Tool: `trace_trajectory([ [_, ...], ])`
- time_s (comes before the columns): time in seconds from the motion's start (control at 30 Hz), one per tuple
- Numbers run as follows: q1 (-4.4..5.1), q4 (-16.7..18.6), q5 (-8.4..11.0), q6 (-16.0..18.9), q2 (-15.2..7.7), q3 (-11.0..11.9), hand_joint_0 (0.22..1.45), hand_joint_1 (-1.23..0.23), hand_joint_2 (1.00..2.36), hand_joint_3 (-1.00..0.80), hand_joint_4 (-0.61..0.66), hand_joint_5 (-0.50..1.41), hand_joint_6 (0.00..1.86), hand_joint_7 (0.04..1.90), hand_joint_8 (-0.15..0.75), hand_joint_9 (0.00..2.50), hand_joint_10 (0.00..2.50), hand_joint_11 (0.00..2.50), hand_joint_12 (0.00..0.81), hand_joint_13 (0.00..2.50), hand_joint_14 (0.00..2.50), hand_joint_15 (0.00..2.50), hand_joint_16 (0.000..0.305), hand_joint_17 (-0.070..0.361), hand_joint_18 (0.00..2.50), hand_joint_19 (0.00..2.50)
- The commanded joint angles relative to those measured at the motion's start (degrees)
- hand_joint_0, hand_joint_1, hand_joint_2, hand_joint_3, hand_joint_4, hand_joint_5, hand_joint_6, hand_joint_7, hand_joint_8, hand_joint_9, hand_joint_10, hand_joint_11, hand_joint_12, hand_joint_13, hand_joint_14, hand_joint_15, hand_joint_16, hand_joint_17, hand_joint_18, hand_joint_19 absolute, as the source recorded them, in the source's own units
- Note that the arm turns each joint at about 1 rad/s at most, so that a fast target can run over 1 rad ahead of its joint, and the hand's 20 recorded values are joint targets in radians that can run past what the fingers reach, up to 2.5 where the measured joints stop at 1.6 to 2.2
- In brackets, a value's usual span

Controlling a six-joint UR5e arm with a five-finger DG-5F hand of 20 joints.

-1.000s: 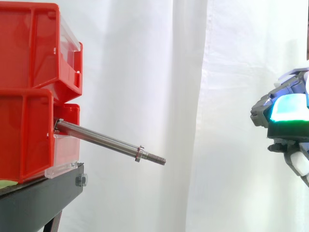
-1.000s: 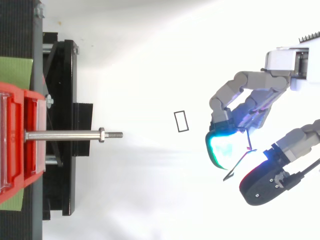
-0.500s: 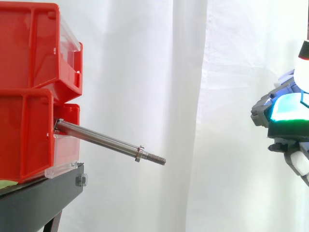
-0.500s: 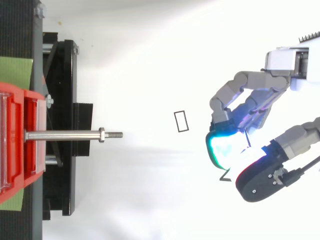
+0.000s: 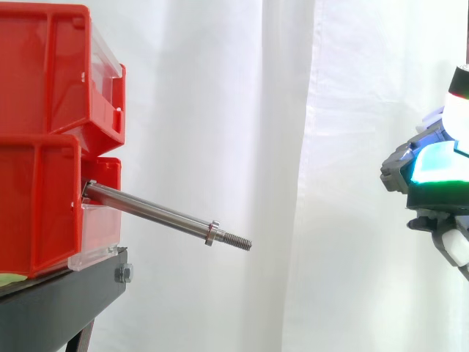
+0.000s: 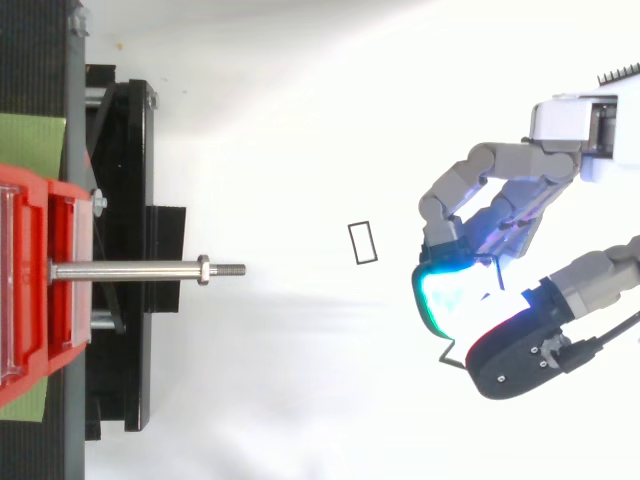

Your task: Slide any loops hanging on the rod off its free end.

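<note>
Rod (image 5: 157, 215) bare. Hand (image 6: 478, 176) well clear of rod's free end, thumb and fingers pinching thin dark loop (image 6: 450, 352).

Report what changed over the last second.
On the hand, the thumb swung in toward the cyan fingertip, closing on the thin dark loop between them. The hand itself stayed where it was, well off the free end of the bare rod. The rod and the red bins did not move.

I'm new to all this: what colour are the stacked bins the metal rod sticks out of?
Red. The bins show it best in the side view.
</note>
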Motion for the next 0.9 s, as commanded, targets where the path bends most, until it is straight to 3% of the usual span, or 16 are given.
trace_trajectory([
  [0.0,0.02,0.00,0.07,-0.01,0.00,0.00,0.59,-0.74,1.02,-0.19,0.04,-0.16,0.89,1.13,0.314,0.92,0.01,0.34,0.319,0.94,0.01,0.19,0.046,0.105,0.92,0.39],
  [0.33,0.02,0.00,-0.29,-0.80,0.00,0.00,0.59,-0.77,1.02,-0.05,-0.10,-0.15,0.90,1.15,0.323,0.96,0.01,0.34,0.331,0.96,0.01,0.18,0.049,0.110,0.97,0.37],
  [0.57,0.02,1.58,-0.37,-7.21,0.00,0.00,0.60,-0.76,1.03,-0.09,-0.11,-0.16,0.91,1.14,0.303,0.97,0.01,0.37,0.317,0.95,0.01,0.19,0.046,0.103,0.95,0.38],
  [0.87,0.02,4.66,-0.37,-9.41,0.00,-0.09,0.61,-0.77,1.03,-0.10,-0.14,-0.17,0.91,1.16,0.301,0.97,0.01,0.37,0.317,0.95,0.01,0.19,0.046,0.103,0.95,0.37],
])
